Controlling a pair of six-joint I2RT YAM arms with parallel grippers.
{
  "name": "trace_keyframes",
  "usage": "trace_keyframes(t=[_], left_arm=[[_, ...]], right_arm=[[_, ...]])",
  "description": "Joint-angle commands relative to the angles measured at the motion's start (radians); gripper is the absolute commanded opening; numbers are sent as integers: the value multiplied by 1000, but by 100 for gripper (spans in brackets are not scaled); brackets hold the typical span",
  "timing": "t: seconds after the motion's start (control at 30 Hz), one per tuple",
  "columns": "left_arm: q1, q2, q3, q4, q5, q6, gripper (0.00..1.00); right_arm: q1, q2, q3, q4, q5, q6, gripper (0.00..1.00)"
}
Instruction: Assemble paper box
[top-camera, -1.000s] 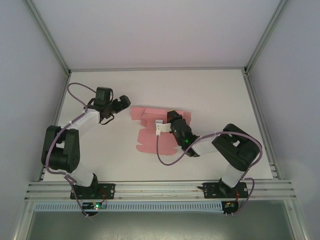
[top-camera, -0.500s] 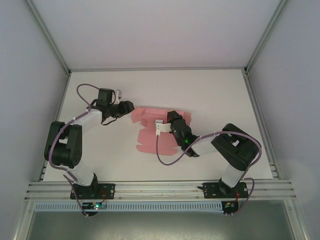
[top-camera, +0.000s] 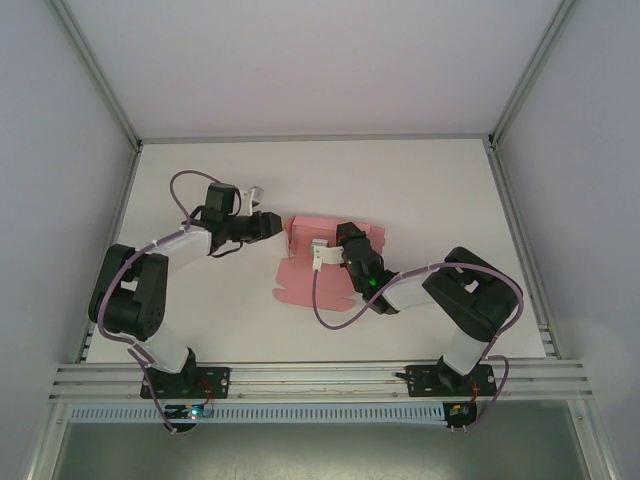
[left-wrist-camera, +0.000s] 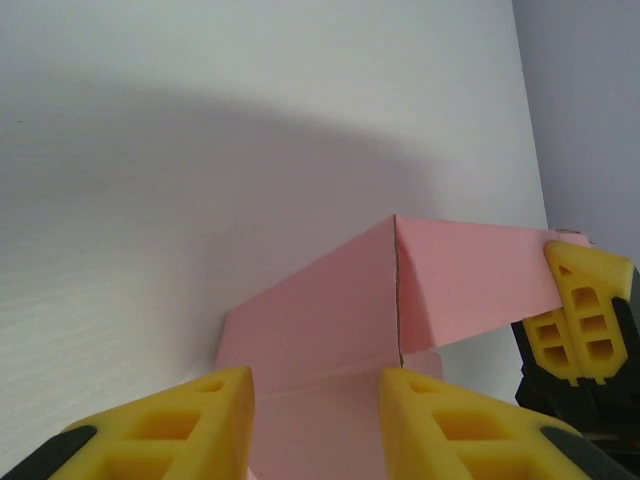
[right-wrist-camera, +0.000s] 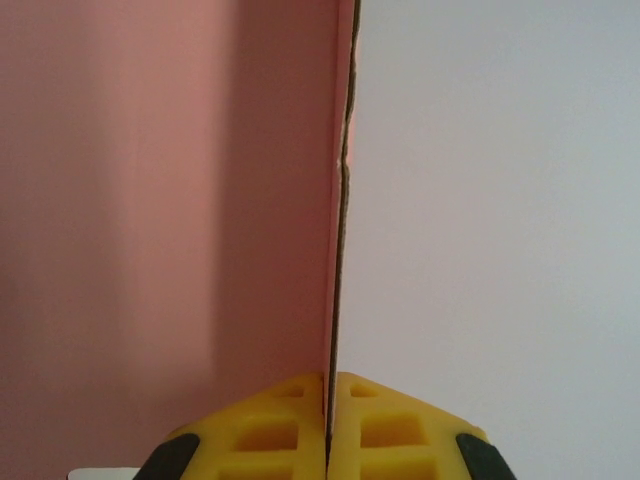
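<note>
Right wrist view shows my right jaws clenched on an upright wall of the pink paper box (right-wrist-camera: 170, 200), my left jaws released.

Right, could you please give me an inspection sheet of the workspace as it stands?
Surface: white table, bare apart from the job's thing.
Job's things: pink thin-card paper box, partly folded, some flaps raised, the rest flat.
Clutter: nothing seen.
Grippers: left gripper, jaws open, at the box's left side; right gripper, jaws shut on a raised flap's edge.
Cables: purple cables loop along both arms, the right one over the card.
Surroundings: grey walls; aluminium frame rail at the near edge.
</note>
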Motion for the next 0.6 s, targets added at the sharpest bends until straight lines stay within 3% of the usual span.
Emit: trace_keyframes(t=[0.0,0.17,0.57], left_arm=[[-46,16,1,9,32,100,39],[-112,25,3,-7,-41,196,36],[-130,7,-8,-82,-306,275,38]], right_arm=[[17,-16,11,-34,-3,20,0],[22,-20,16,-44,-3,22,0],[21,-46,6,-78,-5,30,0]])
